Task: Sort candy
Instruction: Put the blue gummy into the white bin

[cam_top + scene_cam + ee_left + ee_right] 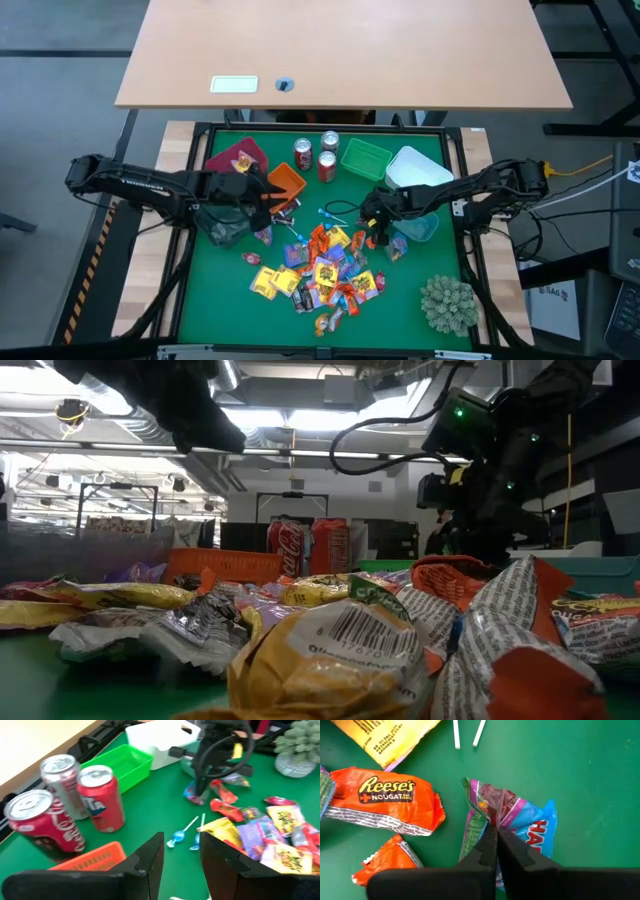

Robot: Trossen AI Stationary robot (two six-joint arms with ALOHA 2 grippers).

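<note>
Candy pile (318, 275) lay mid-mat, nearest the front edge. Right gripper (496, 837) was down at the pile's far-right fringe, jaws pressed together, pinching a blue-and-purple wrapper (520, 820); a Reese's packet (385, 800) lay just beside it. Left gripper (181, 852) hovered beyond the pile's left side, jaws spread, empty. Soda cans (316, 155) stood behind the pile.

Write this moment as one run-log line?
right gripper: shut on blue sweet, beside orange sweet | left gripper: open, empty, moving near orange basket
</note>
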